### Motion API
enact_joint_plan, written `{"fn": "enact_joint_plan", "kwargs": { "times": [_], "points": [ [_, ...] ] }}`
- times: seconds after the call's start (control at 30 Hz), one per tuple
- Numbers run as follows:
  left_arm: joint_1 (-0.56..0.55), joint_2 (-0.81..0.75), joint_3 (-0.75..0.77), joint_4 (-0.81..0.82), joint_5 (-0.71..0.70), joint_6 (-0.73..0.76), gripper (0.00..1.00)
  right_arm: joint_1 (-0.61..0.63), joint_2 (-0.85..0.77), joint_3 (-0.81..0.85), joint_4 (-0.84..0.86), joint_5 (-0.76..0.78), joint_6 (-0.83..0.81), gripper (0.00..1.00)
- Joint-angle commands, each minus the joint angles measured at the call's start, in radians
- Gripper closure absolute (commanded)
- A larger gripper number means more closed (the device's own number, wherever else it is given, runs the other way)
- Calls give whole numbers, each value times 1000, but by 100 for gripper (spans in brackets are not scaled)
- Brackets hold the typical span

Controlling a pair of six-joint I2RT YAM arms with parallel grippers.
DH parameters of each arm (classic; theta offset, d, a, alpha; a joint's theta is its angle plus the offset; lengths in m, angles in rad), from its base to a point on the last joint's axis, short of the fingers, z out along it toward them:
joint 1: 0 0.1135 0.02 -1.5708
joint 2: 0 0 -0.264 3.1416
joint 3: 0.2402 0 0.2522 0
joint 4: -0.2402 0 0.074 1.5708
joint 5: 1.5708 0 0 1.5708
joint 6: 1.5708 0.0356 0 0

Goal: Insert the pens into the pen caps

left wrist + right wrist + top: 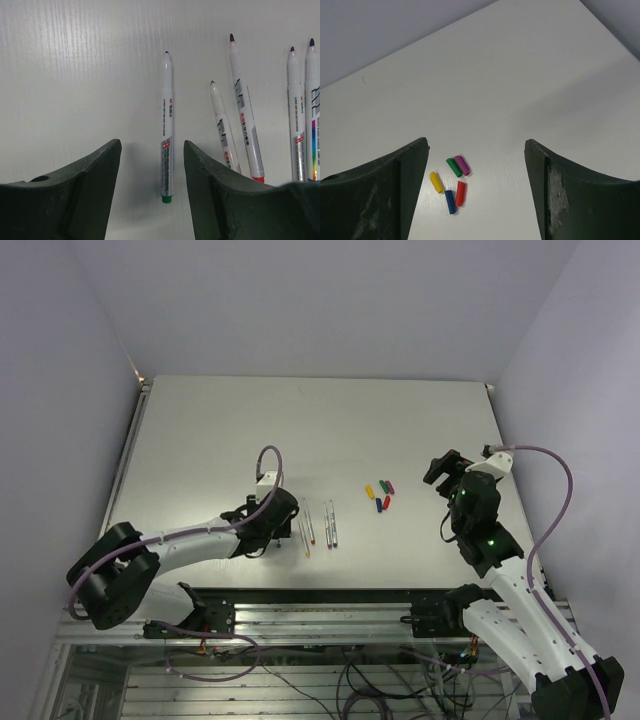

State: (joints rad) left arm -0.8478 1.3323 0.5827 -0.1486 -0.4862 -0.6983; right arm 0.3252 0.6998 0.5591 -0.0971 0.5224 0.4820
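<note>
The left arm (190, 538) reaches low over the pens (304, 527), and its jaws stand parted on either side of the green pen (166, 131), the leftmost of the five. They straddle its near end without touching it, so nothing is gripped yet. My guess is they are set that way to pinch this pen by the barrel and lift it. It lies flat on the counter (220, 430), writing tip pointing far, green end near.

The other four pens lie just to its right, roughly parallel. The closest of them sits near the right-hand finger, and I'd watch it, since a closing or sliding finger could nudge it.

The right arm (520, 585) hangs over the right part of the counter with its jaws wide and empty, facing the caps (460, 193), probably waiting to take one. The caps huddle mid-counter, right of the pens and well apart from them. The green cap (453, 167) lies pressed against the purple cap (462, 164), which may make a clean grab awkward
</note>
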Motion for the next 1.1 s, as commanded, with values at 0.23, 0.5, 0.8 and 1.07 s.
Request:
{"fn": "enact_joint_plan", "kwargs": {
  "times": [0.23,0.5,0.8,1.07],
  "points": [
    [0,104,146,-85,32,42,37,-5,-20,-17,6,-15,-4,23],
    [0,145,199,-171,29,24,39,-4,-27,-24,-3,-17,-2,23],
    [0,179,238,-249,31,11,44,-5,-44,-35,-9,-30,9,23],
    [0,214,248,-262,63,3,48,-5,-51,-33,-19,-29,5,23]
  ]
}}
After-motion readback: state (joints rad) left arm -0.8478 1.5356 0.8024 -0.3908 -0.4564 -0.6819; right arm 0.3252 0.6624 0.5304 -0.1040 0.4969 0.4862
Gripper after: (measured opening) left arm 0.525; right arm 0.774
